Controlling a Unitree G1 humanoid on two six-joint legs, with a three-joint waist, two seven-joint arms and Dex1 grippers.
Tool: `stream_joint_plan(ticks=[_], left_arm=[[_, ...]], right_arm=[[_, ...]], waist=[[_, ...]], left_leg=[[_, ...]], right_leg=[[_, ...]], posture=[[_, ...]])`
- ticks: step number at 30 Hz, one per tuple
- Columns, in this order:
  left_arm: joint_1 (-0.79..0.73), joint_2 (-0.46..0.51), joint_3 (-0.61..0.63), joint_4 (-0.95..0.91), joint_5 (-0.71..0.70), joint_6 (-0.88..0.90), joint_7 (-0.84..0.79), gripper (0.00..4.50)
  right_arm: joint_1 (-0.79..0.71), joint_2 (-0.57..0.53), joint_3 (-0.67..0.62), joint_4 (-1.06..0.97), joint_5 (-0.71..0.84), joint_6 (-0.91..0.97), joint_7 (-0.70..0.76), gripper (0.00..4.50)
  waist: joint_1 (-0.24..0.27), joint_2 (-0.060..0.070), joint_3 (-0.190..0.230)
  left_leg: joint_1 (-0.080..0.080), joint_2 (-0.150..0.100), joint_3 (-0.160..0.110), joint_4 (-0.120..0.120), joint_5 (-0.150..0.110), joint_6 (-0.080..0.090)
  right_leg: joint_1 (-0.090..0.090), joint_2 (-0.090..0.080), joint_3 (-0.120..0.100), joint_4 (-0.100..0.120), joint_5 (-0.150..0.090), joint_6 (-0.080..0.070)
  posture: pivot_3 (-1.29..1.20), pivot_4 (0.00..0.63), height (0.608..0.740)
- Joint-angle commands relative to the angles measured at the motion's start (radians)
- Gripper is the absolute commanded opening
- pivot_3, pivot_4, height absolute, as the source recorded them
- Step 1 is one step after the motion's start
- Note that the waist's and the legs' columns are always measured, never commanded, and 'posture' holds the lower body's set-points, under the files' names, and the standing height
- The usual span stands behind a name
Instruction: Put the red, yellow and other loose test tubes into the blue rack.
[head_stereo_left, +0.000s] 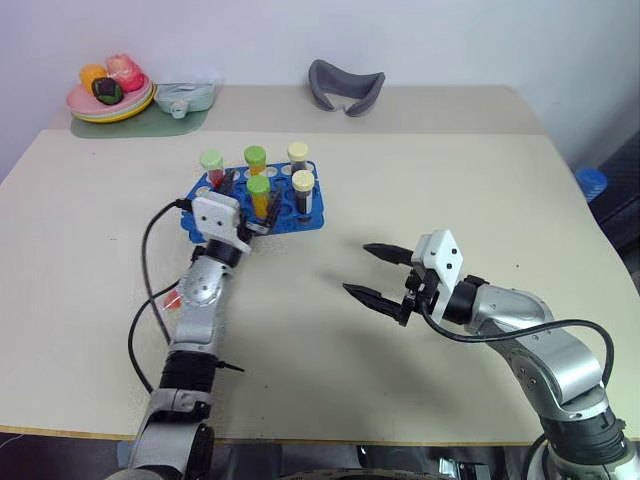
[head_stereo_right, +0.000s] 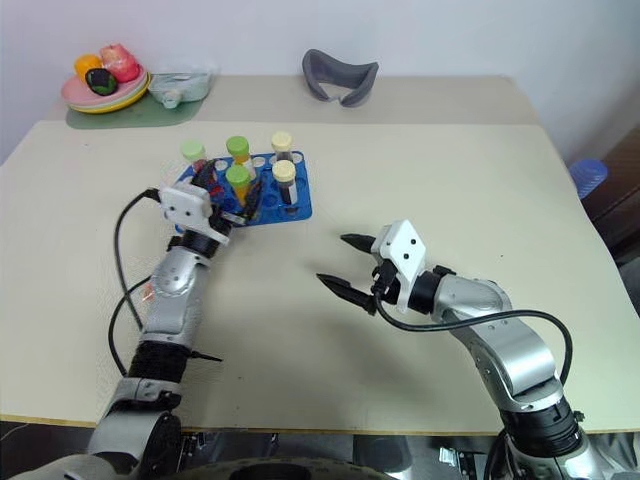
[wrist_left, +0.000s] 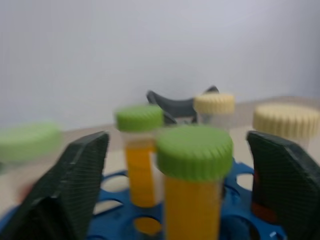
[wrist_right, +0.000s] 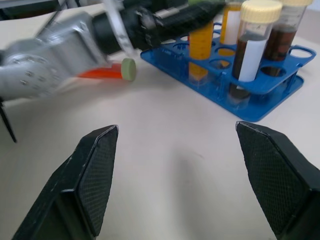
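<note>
The left gripper (wrist_left: 180, 185) is spread wide around an upright ribbed-capped yellow tube (wrist_left: 192, 200) in the blue perforated rack (head_stereo_left: 300, 218); the right gripper (head_stereo_left: 380, 275) is held apart, empty

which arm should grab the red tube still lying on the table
Probably left. The red tube lies on the table right beside the left forearm, and the left gripper, fingers open, is at the blue rack. The right gripper sits farther away.

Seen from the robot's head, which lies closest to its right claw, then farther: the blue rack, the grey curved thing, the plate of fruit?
From the right gripper:
1. Blue plastic tube rack, mid-table, to its left.
2. Grey curved headrest-like object, at the far edge.
3. Plate of colourful toy fruit, in the far left corner.
</note>
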Motion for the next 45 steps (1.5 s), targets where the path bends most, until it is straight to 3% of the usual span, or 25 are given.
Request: stream_joint_plan(ticks=[1,5,9,13,19,30,36,45], left_arm=[[0.041,0.073,0.062,-0.231,-0.077,0.127,-0.015,4.44],[0.096,0.253,0.159,-0.464,-0.210,0.409,-0.054,4.44],[0.161,0.479,0.229,-0.591,-0.389,0.805,-0.122,4.44],[0.224,0.669,0.288,-0.663,-0.498,1.077,-0.177,4.44],[0.148,0.844,0.203,-0.660,-0.508,1.376,-0.164,4.44],[-0.207,0.946,-0.210,-0.500,-0.479,1.714,-0.305,4.44],[-0.303,0.948,-0.406,-0.417,-0.360,1.655,-0.371,4.44],[-0.378,0.901,-0.521,-0.297,-0.247,1.593,-0.466,4.44]], right_arm=[[-0.020,0.004,-0.019,-0.012,0.008,-0.012,-0.003,3.85],[-0.027,-0.003,-0.025,0.006,0.005,-0.020,0.008,3.85],[-0.035,-0.041,-0.004,0.025,-0.019,-0.038,0.058,3.85],[-0.044,-0.110,0.012,0.046,-0.045,-0.066,0.140,3.85],[-0.056,-0.163,0.033,0.061,-0.061,-0.104,0.239,3.85],[-0.046,-0.154,0.046,0.049,-0.074,-0.114,0.258,3.85],[-0.012,-0.143,0.050,0.015,-0.071,-0.102,0.233,3.85],[0.003,-0.127,0.053,-0.005,-0.064,-0.089,0.206,3.85]], waist=[[0.002,0.000,0.000],[0.000,0.000,0.000],[0.000,0.001,0.000],[-0.001,0.000,0.001],[0.000,0.000,0.001],[-0.003,0.000,0.002],[-0.006,0.000,0.002],[-0.017,0.000,0.002]], left_leg=[[0.000,0.000,0.000,0.000,0.000,0.000],[0.000,0.000,0.000,-0.001,0.000,0.000],[0.000,0.000,0.000,-0.001,0.000,0.000],[0.000,0.000,0.000,-0.001,0.000,0.000],[0.000,0.001,0.000,-0.001,0.000,0.000],[-0.001,0.000,0.000,-0.002,0.000,0.000],[-0.001,0.000,0.000,-0.002,0.000,0.000],[-0.001,0.000,0.000,-0.001,0.000,0.000]], right_leg=[[0.000,0.000,0.000,0.000,0.000,0.000],[0.000,0.000,0.000,0.000,0.000,0.000],[0.001,0.000,0.000,0.000,0.000,0.000],[0.000,0.000,0.000,0.000,0.000,0.000],[0.000,0.000,0.000,0.000,0.000,0.000],[-0.002,0.001,0.000,0.000,0.000,0.000],[-0.002,0.001,0.000,0.000,0.000,0.000],[-0.001,0.001,0.000,0.001,0.000,0.000]], posture=[[0.00,0.150,0.740],[0.00,0.150,0.740],[0.00,0.150,0.740],[0.00,0.150,0.740],[0.00,0.150,0.740],[0.00,0.150,0.740],[0.00,0.150,0.740],[0.00,0.150,0.740]])
